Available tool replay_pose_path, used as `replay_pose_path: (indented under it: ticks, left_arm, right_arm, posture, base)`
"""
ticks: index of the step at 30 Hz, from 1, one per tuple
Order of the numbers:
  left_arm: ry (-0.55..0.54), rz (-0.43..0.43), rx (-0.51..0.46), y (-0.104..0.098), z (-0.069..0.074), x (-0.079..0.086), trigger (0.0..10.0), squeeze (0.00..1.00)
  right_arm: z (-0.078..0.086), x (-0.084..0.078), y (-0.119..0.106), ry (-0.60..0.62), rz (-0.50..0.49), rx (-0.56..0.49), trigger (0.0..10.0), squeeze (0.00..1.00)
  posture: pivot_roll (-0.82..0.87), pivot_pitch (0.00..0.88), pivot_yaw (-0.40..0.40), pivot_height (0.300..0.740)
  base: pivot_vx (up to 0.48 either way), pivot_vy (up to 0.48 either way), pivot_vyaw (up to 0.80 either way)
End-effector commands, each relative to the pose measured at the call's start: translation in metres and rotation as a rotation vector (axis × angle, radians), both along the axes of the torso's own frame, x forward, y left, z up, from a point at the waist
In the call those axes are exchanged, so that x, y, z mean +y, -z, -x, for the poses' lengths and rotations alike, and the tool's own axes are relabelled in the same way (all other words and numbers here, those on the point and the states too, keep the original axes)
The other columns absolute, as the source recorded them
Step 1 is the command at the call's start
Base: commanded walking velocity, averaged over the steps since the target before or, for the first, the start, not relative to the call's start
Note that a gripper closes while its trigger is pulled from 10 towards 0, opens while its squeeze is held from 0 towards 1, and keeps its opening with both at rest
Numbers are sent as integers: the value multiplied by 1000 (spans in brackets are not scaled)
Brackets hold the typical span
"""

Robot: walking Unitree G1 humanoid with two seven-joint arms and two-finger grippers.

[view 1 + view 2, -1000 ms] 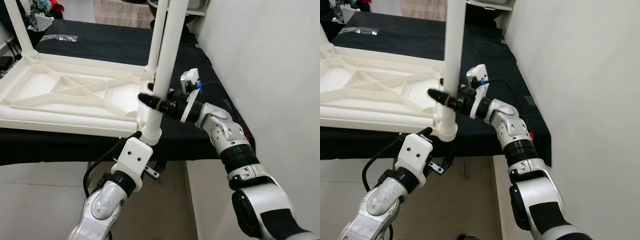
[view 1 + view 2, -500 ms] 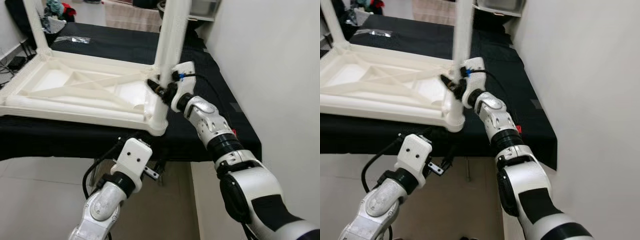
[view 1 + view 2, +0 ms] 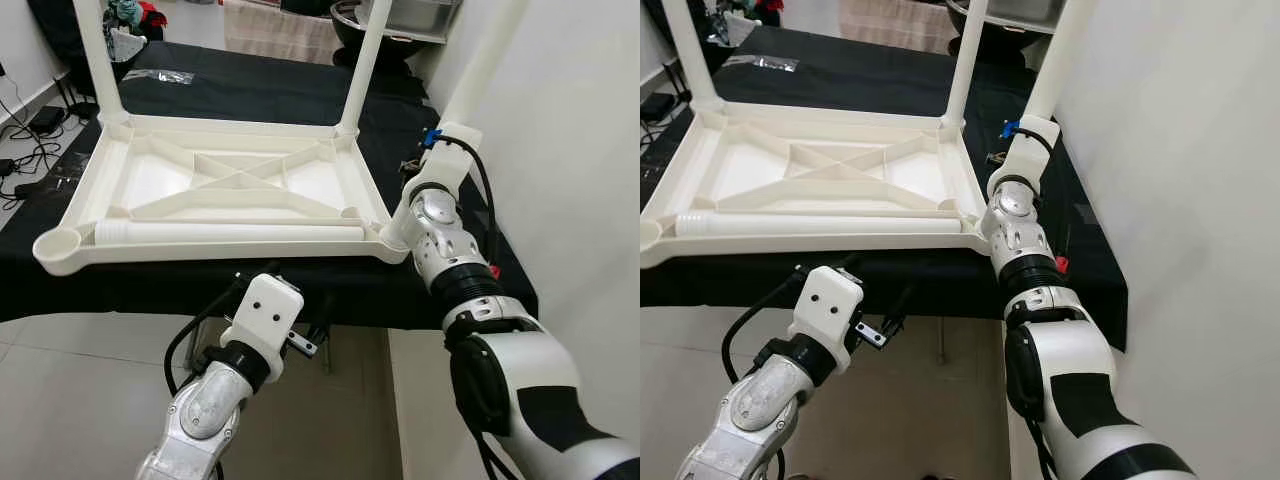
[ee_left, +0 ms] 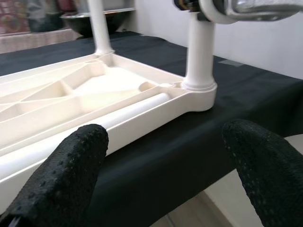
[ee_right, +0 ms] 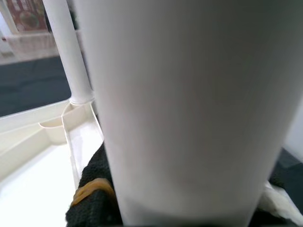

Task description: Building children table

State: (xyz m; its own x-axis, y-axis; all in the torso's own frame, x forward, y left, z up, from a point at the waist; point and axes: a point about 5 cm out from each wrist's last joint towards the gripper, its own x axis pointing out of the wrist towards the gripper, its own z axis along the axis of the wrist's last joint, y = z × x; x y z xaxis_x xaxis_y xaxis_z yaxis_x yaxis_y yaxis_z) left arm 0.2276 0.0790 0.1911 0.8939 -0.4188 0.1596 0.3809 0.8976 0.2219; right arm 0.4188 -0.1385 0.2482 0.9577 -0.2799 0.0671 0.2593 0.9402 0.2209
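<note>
right end effector (image 5: 102, 198) clenched on the corner leg (image 3: 480, 70); twist it crooked and it could jam. left end effector (image 4: 165, 175) hangs released in front of the desk (image 3: 250, 90).

One white plastic tabletop (image 3: 200, 190) lies upside down on one black-covered bench (image 3: 260, 95). Three white table legs stand upright in its corner sockets: one at the far left (image 3: 95, 55), one at the far right (image 3: 365, 60), one at the near right (image 3: 480, 65). A fourth leg (image 3: 230, 232) lies loose along the near rim. One corner socket (image 3: 55, 245) is empty. Two silver arms reach in, each with one gripper
</note>
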Motion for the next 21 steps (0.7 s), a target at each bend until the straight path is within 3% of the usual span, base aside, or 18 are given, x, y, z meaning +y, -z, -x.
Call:
replay_pose_path:
  ticks: [1,2,6,7,8,9,10,12,15,17,19,21]
  left_arm:
    - [7,0,7,1,1,-2,10000,0]
    - [7,1,8,1,1,-2,10000,0]
    - [7,2,7,1,1,-2,10000,0]
    - [6,2,7,1,1,-2,10000,0]
    - [6,5,8,1,1,-2,10000,0]
    - [6,5,7,1,1,-2,10000,0]
    - [6,5,7,1,1,-2,10000,0]
    - [5,9,6,1,2,-2,10000,0]
    - [5,5,4,1,2,-2,10000,0]
    - [6,11,-5,-1,2,-2,10000,0]
    - [6,11,-5,-1,2,-2,10000,0]
    - [24,20,-12,-3,3,-5,10000,0]
  right_arm:
    - [0,6,10,-42,-89,35,10000,361]
    - [0,10,6,-77,-66,1,10000,1000]
    - [0,18,1,-143,-56,-57,10000,1000]
    - [1,21,-3,-188,-40,-94,10000,847]
    - [1,26,-6,-275,-43,-130,10000,0]
    - [2,30,-9,-359,-33,-156,10000,0]
    - [2,30,-9,-359,-33,-156,10000,0]
    - [4,37,-11,-553,-63,-203,10000,0]
    - [7,39,-12,-662,-43,-227,10000,0]
    - [16,41,-8,-954,8,-233,10000,0]
    - [16,41,-8,-954,8,-233,10000,0]
    - [27,41,-4,-1181,66,-227,10000,0]
  posture:
    - [114,148,-170,740]
    - [115,146,-171,740]
    - [114,145,-172,740]
    - [115,146,-172,740]
    - [116,146,-173,740]
    - [116,146,-173,740]
    - [116,146,-173,740]
    - [115,146,-172,740]
    - [115,146,-174,740]
    - [115,146,-171,740]
    - [115,146,-171,740]
    - [118,146,-174,740]
  base:
    - [0,0,0]
    - [0,0,0]
    - [0,0,0]
    - [0,0,0]
    - [0,0,0]
    - [0,0,0]
    - [0,0,0]
    - [0,0,0]
    - [0,0,0]
    - [0,0,0]
    - [0,0,0]
    - [0,0,0]
